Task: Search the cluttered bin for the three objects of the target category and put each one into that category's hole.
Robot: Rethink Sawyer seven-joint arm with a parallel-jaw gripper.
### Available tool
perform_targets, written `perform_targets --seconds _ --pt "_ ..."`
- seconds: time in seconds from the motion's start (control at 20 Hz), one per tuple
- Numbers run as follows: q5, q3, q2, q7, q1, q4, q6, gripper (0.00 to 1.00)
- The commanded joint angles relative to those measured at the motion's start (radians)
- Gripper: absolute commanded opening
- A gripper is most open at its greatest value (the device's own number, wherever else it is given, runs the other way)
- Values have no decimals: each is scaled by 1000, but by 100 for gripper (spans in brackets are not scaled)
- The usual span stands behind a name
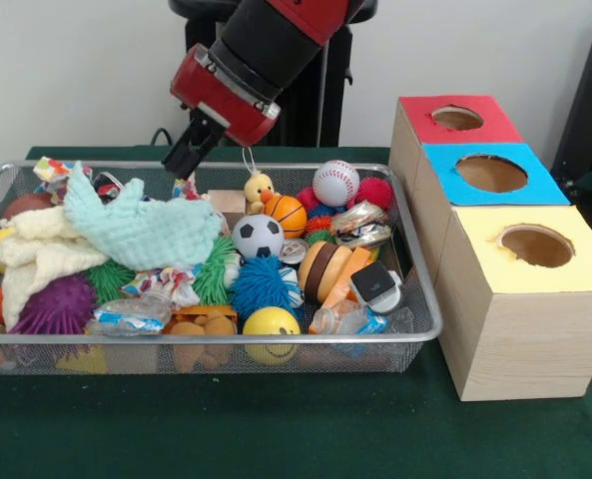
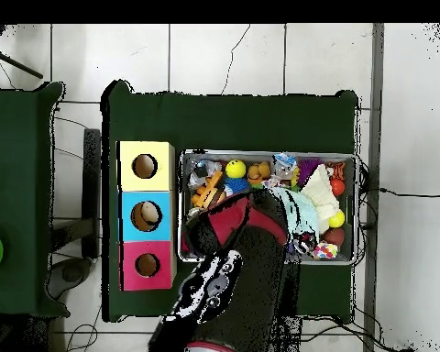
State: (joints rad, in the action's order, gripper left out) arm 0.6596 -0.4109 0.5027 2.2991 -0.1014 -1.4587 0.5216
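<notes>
The cluttered bin [image 1: 420, 334] is a wide wire-mesh basket full of toys; it also shows in the overhead view [image 2: 356, 206]. One see-through bottle [image 1: 131, 315] with a blue-and-white label lies at the bin's near edge, left of middle. A second bottle [image 1: 356, 320] lies at the near right corner. I see no third one. My gripper [image 1: 189, 157] hangs over the bin's far edge, left of middle, above a pale green cloth [image 1: 141, 228], holding nothing that I can see. In the overhead view the arm [image 2: 237, 266] hides it.
Three wooden boxes stand right of the bin, each with a round hole on top: red [image 1: 457, 118] farthest, blue [image 1: 490, 173] in the middle, yellow [image 1: 536, 245] nearest. Balls, a duck, spiky toys and silver foil packets [image 1: 360, 225] fill the bin.
</notes>
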Motion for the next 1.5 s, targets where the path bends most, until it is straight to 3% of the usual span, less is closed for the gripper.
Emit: perform_targets --seconds 0.05,0.25,0.35,0.4,0.6,0.7,0.85,1.0,1.2,1.25,1.4,1.5 --pt "-59 -111 -34 368 -106 -86 -1 0" --pt "-32 -166 -70 399 -129 -58 -60 0" --pt "38 -299 -184 572 -216 -9 -144 0" --pt "71 -338 -224 593 -239 12 -151 0" --pt "84 -395 -315 590 -257 56 -161 0" --pt "64 -381 -321 543 -243 66 -159 0" --pt "65 -421 -383 567 -243 109 -197 0" --pt "42 -437 -424 527 -235 167 -102 0" --pt "-15 -343 -292 294 -167 149 -44 0" --pt "5 -375 -307 287 -185 165 -32 0" --pt "95 -533 -462 454 -289 235 -25 0" --pt "86 -556 -499 452 -313 260 40 0"
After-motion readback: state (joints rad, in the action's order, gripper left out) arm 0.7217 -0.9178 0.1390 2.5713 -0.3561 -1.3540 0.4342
